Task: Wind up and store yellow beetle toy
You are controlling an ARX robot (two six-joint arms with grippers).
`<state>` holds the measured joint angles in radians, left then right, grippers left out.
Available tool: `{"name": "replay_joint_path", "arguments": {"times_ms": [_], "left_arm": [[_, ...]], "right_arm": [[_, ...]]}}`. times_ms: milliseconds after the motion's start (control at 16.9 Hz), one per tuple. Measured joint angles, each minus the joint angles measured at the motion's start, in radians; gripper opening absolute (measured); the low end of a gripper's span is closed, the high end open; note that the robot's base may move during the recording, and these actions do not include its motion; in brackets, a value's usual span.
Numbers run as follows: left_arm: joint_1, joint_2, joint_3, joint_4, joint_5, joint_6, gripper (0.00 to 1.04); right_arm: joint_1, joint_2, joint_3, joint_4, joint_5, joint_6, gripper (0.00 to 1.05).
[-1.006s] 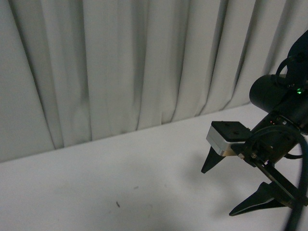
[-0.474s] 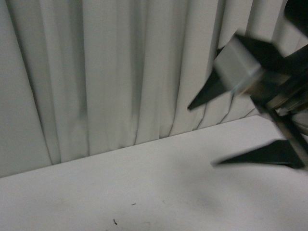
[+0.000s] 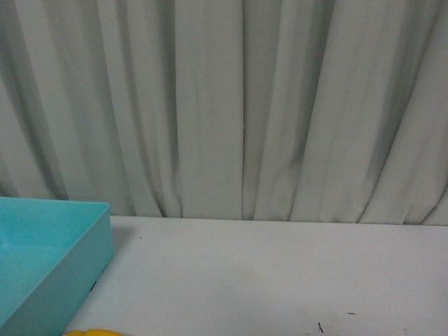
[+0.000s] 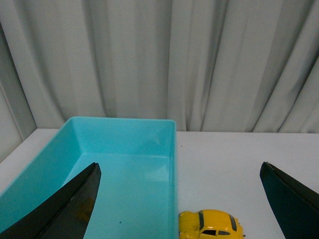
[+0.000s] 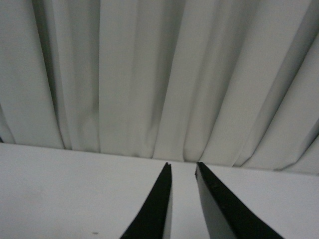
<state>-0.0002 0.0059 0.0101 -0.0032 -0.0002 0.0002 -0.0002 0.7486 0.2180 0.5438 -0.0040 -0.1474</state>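
The yellow beetle toy (image 4: 211, 224) stands on the white table just beside the outer wall of a turquoise tray (image 4: 172, 164); only a sliver of the toy (image 3: 92, 332) shows at the bottom edge of the front view. My left gripper (image 4: 179, 172) is open, its dark fingers wide apart, one over the tray and one over the table, with the toy between and below them. My right gripper (image 5: 183, 164) is nearly closed with nothing held, pointing over bare table toward the curtain. Neither arm shows in the front view.
The turquoise tray (image 3: 84, 245) sits at the front view's left and looks empty inside. A grey pleated curtain (image 3: 238, 105) closes off the table's far edge. White tabletop (image 3: 280, 280) stretches to the right of the tray.
The front view has swung: the right arm and its open gripper, seen at the right before, are gone from it, and the turquoise tray and a bit of the toy now show.
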Motion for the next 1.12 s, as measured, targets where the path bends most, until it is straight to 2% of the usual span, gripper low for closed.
{"name": "replay_joint_path", "arguments": {"times_ms": [59,118,888,1125], "left_arm": [[0.000,0.000,0.000,0.000,-0.001,0.000,0.98],[0.000,0.000,0.000,0.000,0.000,0.000,0.98],[0.000,0.000,0.000,0.000,0.000,0.000,0.98],[0.000,0.000,0.000,0.000,0.000,0.000,0.98]], "right_arm": [[0.000,-0.019,-0.035,-0.014,0.000,0.056,0.08],[0.000,-0.040,-0.056,-0.021,0.000,0.082,0.01],[0.000,-0.371,-0.208,-0.174,0.001,0.131,0.02],[0.000,-0.476,-0.208,-0.272,0.001,0.132,0.02]]}}
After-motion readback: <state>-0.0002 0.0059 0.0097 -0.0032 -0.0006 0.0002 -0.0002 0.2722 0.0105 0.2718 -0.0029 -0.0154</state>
